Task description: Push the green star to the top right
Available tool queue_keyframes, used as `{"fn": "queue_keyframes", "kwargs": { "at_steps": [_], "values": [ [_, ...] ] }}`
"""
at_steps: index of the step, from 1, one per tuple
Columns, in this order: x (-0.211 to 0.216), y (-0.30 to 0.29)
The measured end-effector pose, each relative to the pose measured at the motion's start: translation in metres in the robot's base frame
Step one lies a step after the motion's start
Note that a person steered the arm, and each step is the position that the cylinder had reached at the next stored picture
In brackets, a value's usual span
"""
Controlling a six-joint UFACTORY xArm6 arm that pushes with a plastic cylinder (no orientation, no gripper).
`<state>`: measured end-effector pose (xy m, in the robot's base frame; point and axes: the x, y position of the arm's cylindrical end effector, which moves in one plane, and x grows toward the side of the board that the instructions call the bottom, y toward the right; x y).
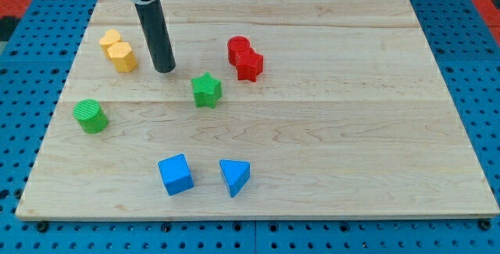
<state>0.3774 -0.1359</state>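
Note:
The green star (206, 90) lies on the wooden board (328, 121), left of the board's middle. My tip (165, 69) rests on the board up and to the left of the star, a short gap away, not touching it. The rod rises from the tip to the view's top edge.
Two yellow blocks (118, 50) sit joined to the left of the tip. Two red blocks (244, 57) sit joined up and to the right of the star. A green cylinder (91, 116) is at the left. A blue cube (176, 174) and a blue triangle (234, 177) lie near the bottom.

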Motion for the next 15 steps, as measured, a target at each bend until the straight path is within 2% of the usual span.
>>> {"fn": "queue_keyframes", "kwargs": {
  "at_steps": [2,4,6,7,15],
  "values": [
    [-0.001,0.000],
    [0.038,0.004],
    [0.053,0.092],
    [0.056,0.104],
    [0.067,0.114]
  ]
}}
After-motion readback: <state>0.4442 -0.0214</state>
